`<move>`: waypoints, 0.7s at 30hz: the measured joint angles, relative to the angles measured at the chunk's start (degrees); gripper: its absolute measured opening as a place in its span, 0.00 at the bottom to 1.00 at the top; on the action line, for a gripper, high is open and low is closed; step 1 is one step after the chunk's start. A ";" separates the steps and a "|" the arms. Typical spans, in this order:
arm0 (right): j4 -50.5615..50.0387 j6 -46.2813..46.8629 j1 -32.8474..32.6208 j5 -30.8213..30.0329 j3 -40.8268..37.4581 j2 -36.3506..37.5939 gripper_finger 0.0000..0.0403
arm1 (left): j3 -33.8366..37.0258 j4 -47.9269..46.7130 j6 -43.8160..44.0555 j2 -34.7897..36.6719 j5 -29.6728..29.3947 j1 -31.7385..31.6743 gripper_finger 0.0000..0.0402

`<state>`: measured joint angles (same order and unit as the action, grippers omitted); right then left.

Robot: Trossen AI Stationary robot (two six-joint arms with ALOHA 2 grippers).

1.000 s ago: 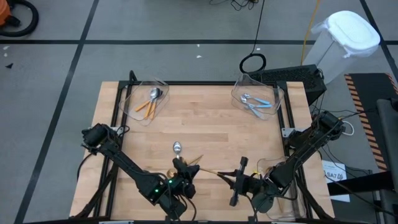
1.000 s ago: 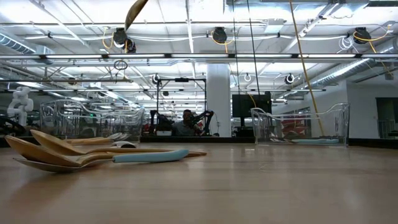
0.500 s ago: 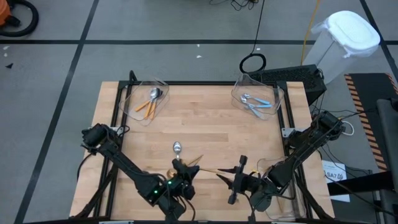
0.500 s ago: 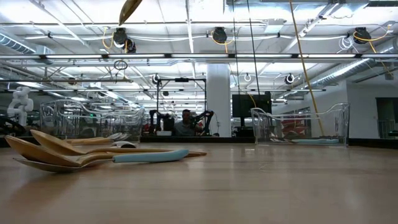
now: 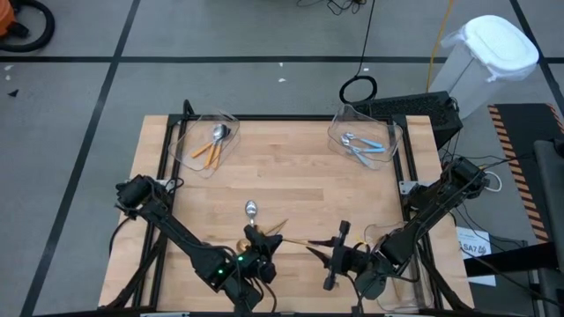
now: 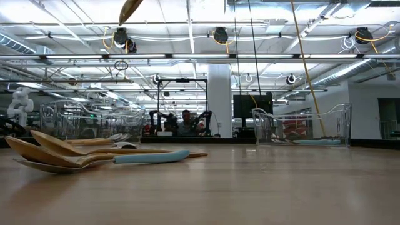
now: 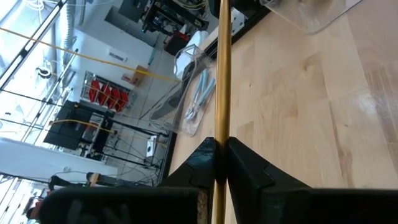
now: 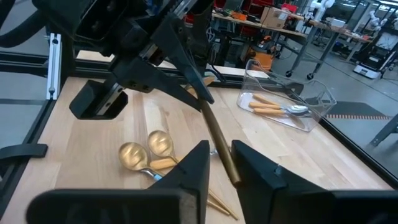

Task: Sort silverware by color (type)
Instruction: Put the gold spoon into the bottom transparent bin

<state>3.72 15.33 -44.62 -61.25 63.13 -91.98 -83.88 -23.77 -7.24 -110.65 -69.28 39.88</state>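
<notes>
Gold spoon point(image 7: 222, 74) is the thing in work now. The left pincer point(image 7: 221, 155) is closed on its thin handle, and the handle runs straight out from between the two fingers. In the low view we see the bowl of this spoon high above the surface point(image 5: 300, 176), so it is lifted and touches nothing below.

The right pincer point(image 8: 219, 154) stands opposite the left pincer, near the front edge of the surface, and points toward it. The free end of the handle reaches into the right pincer. This pincer does not yet press on the handle but only stands around it, still closing.

Under and just beside the left pincer lies a small heap of spoons point(image 8: 146, 149): two gold bowls side by side, and in the low view one with a blue handle point(image 6: 153, 156) among them. They rest on the surface, apart from both pincers.

Far from the left pincer, at the back corner on its side, a clear bin point(image 5: 189, 132) holds the orange spoons point(image 5: 210, 148). Far from the right pincer, at the other back corner, a second bin point(image 5: 395, 132) holds the blue spoons point(image 5: 363, 146).
</notes>
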 joint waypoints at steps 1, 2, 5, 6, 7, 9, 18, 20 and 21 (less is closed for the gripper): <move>0.12 0.00 0.00 0.02 0.00 0.00 0.14 | 0.00 0.00 0.00 0.00 0.00 0.00 0.09; 0.31 -0.02 0.00 0.02 0.00 0.00 0.12 | 0.00 0.00 -0.01 0.00 0.00 0.00 0.09; 0.79 -0.21 0.00 0.18 0.00 0.00 0.08 | 0.00 -0.06 -0.03 0.00 0.00 0.00 0.09; 0.86 -0.22 -0.02 0.47 0.00 0.00 0.07 | 0.00 -0.09 -0.16 0.00 0.00 0.00 0.09; 0.84 -0.24 -0.02 0.71 0.00 0.00 0.05 | 0.00 -0.07 -0.17 0.00 0.04 0.00 0.09; 0.83 -0.24 0.03 1.16 0.00 0.01 0.03 | 0.01 -0.11 -0.16 0.00 0.03 -0.02 0.09; 0.82 -1.32 0.35 1.53 0.00 0.04 0.03 | 0.02 -0.11 1.56 0.00 0.21 0.00 0.09; 0.81 -2.32 0.35 1.53 0.00 0.03 0.03 | 0.04 -0.05 3.33 0.00 0.22 0.10 0.12; 0.82 -2.88 0.35 1.53 0.00 0.04 0.03 | 0.04 0.13 4.30 0.00 0.22 0.19 0.14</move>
<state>4.54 12.45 -44.27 -59.72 63.13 -91.94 -83.83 -23.64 -2.93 -110.65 -69.05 40.07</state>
